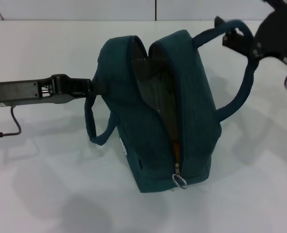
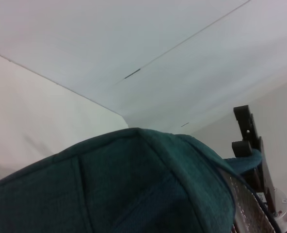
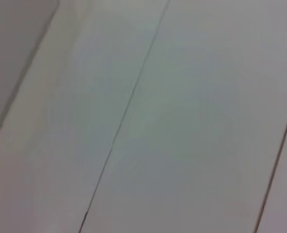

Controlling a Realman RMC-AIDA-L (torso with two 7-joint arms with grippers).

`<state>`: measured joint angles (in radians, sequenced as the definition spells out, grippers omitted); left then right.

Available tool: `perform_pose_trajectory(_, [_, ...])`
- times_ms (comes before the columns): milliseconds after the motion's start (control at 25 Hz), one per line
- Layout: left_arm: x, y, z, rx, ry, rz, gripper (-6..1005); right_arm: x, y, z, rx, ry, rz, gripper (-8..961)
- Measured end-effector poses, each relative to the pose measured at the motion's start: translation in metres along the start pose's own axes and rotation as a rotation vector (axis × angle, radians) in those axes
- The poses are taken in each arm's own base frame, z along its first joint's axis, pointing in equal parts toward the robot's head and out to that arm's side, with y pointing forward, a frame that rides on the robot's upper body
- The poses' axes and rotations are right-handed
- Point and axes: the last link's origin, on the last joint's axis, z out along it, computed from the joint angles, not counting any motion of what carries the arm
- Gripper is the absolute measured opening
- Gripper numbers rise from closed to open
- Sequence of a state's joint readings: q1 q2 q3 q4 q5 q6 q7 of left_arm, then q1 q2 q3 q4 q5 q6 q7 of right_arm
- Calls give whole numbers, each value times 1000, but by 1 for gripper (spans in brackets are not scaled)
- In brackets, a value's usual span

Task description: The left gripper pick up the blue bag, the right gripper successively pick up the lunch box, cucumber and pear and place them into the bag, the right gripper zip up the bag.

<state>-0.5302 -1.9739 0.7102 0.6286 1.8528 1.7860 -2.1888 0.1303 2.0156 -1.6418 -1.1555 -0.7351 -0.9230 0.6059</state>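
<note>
Teal-blue fabric fills the middle of the white desk: the blue bag stands there on its base, its top gaping open along the zipper so the silver foil lining shows inside. The zipper is drawn only a short way up the end facing the near edge, and its metal ring pull hangs low at that end. A small white logo sits on the side toward the desk's left edge.

From the left edge, the left arm reaches in level, and the left claw meets the bag's left wall high up, just where one loop handle droops down that side. Its tips are lost against the dark cloth, so I cannot tell whether it is clamped on the fabric or merely pressed to it. The left wrist view looks over the bag's rounded top edge.

Toward the far right corner, the right claw is at the other handle, lifted up and away from the bag; the strap passes between its black fingers, which are open wide. The same strap shows in the left wrist view, at that open claw. The right wrist view shows only pale flat panels with thin seams.
</note>
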Motion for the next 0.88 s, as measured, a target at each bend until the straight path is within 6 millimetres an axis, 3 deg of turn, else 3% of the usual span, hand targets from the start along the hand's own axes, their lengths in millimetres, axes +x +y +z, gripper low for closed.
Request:
perform_pose_trajectory(320, [5, 1, 5, 4, -20, 21, 72, 31, 14, -14, -27, 77, 159, 799])
perform_pose_trajectory(520, [8, 2, 8, 3, -23, 29, 72, 38, 22, -21, -54, 80, 236, 799])
perform_pose_trajectory(880, [11, 2, 7, 14, -22, 35, 73, 7, 32, -44, -187, -189, 288, 799])
